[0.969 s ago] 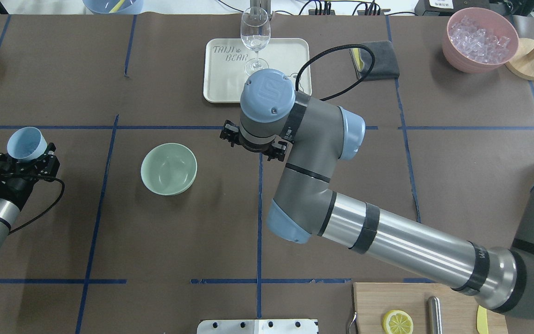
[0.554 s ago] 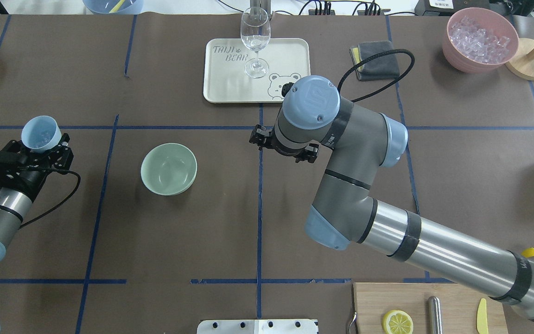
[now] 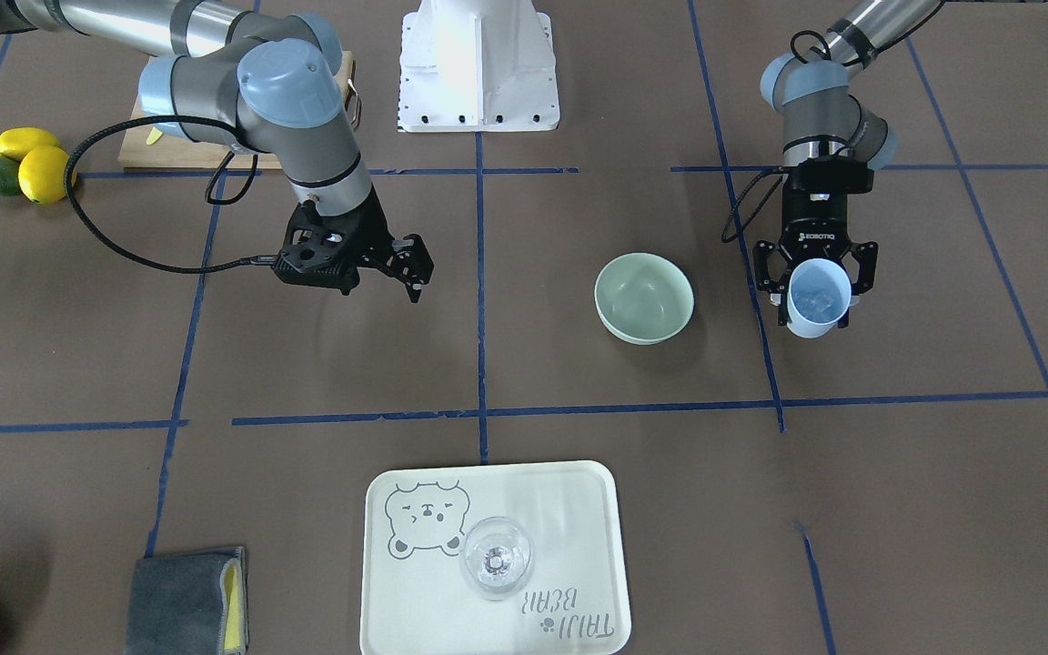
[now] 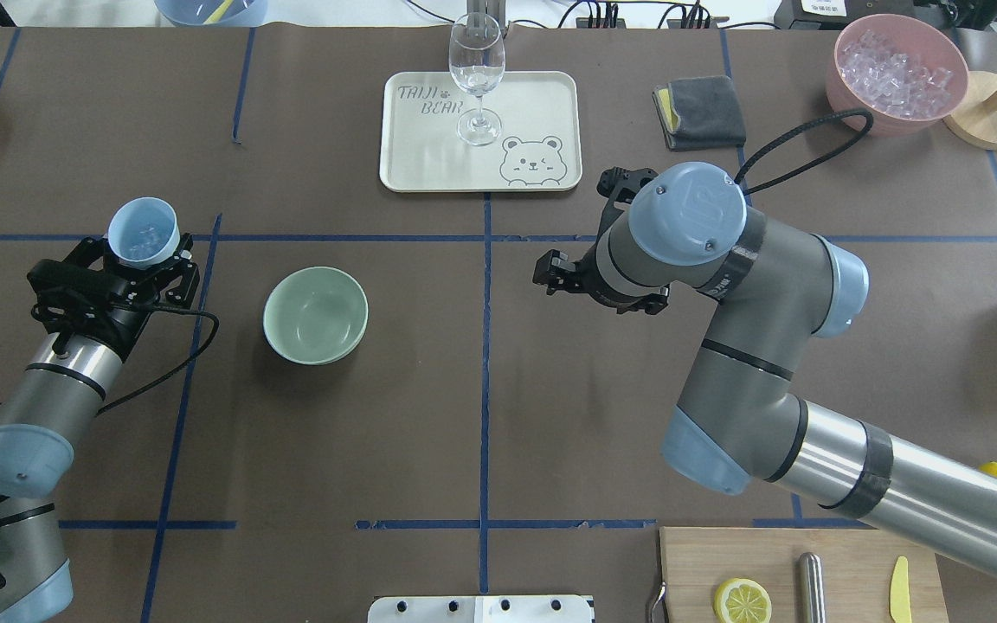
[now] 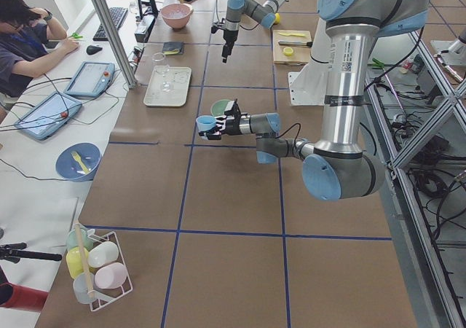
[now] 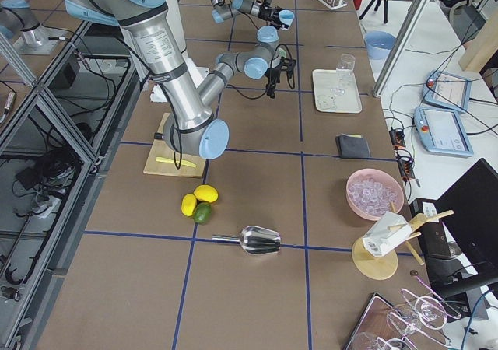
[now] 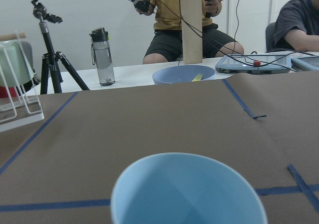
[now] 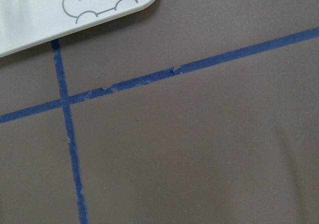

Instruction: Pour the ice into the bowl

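Observation:
The mint-green bowl [image 4: 315, 314] stands upright on the brown table, and also shows in the front view [image 3: 644, 297]. My left gripper [image 4: 143, 248] is shut on a light blue cup [image 4: 144, 231] and holds it upright to the left of the bowl, apart from it. A few clear ice cubes [image 3: 817, 300] lie in the cup. In the left wrist view only the cup's rim [image 7: 187, 191] shows. My right gripper [image 3: 406, 267] hangs open and empty over the table, well to the right of the bowl.
A cream tray [image 4: 429, 156] with a wine glass [image 4: 476, 73] is at the back centre. A grey cloth [image 4: 699, 112] and a pink bowl [image 4: 845, 95] of ice are at the back right. A cutting board [image 4: 845, 562] with a lemon slice is at the front right.
My left arm has carried the cup to the right and farther back, closer to the bowl. My right arm has drawn away to the right, away from the bowl.

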`<state>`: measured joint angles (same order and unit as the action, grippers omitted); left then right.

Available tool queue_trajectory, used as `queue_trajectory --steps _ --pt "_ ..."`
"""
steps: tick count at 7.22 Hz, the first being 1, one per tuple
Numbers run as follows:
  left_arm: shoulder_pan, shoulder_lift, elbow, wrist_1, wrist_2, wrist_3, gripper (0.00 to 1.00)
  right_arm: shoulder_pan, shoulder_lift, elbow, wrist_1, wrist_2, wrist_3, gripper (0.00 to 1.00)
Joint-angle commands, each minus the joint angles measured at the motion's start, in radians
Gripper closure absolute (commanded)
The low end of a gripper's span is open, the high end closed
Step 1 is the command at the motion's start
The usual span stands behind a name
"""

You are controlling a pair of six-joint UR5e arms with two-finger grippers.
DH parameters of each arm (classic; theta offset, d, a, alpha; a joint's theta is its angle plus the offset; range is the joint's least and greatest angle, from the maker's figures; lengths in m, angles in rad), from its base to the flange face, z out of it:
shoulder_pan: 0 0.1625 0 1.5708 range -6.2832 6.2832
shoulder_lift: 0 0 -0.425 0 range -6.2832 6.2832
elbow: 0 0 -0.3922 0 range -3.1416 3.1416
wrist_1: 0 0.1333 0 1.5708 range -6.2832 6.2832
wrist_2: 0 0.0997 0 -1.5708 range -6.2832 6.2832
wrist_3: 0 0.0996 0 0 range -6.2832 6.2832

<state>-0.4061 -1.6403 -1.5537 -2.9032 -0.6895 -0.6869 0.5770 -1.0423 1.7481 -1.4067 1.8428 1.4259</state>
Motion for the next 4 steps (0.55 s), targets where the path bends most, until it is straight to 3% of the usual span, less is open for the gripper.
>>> queue_trajectory --steps 1,2,4 --pt "0.003 -0.015 -0.022 0.045 0.005 0.144 1.00 0.003 -0.077 0.066 0.005 -0.002 -0.051 0.00" --pt "0.003 -0.015 -0.022 0.050 0.008 0.183 1.00 0.001 -0.088 0.082 0.005 -0.002 -0.051 0.00" --pt "0.007 -0.018 -0.105 0.286 0.011 0.251 1.00 -0.002 -0.088 0.083 0.005 -0.004 -0.048 0.00"
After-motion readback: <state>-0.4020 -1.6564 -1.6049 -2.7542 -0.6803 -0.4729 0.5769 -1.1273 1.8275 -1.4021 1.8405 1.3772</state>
